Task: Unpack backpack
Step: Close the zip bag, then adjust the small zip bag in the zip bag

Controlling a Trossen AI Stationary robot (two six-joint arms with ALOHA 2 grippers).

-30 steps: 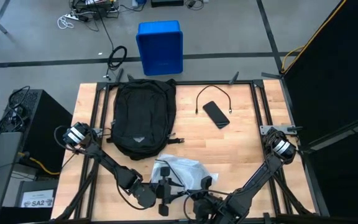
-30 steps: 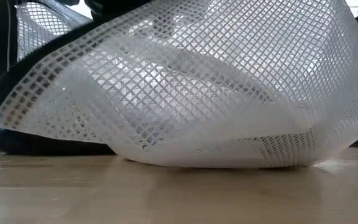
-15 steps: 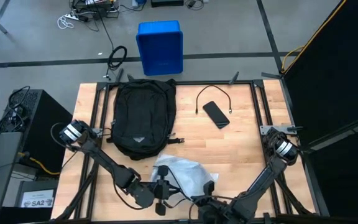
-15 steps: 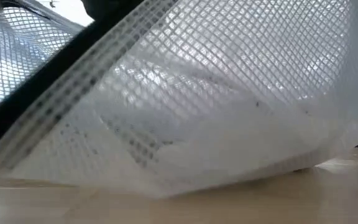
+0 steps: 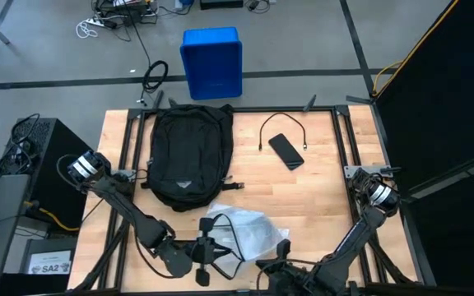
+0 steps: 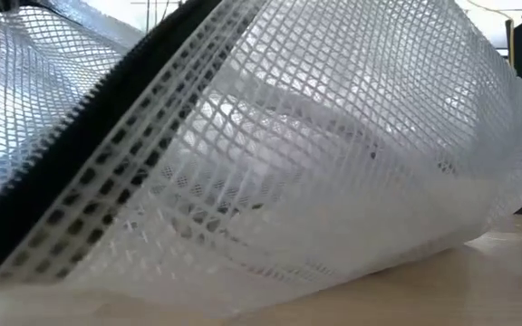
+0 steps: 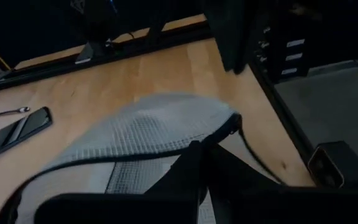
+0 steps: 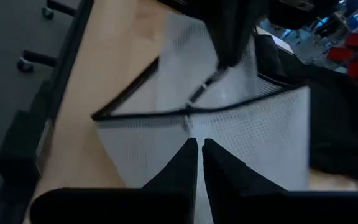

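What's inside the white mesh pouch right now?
The mesh pouch lies on the table in front of the backpack. In the low view pale, crumpled contents show through the netting, but what they are cannot be made out.

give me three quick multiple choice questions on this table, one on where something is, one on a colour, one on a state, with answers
1. Where does the phone lie?
A. on the wood, apart from the backpack
B. on top of the backpack
C. inside the mesh pouch

2. What colour is the bin on the floor beyond the table?
A. red
B. blue
C. yellow

3. How is the right claw?
A. wide open
B. shut on the pouch
C. out of sight

Answers:
1. A, bare wood shows between phone and backpack in the high view.
2. B, its top shows plain blue.
3. B, the right wrist view shows its fingers pressed together on the white mesh.
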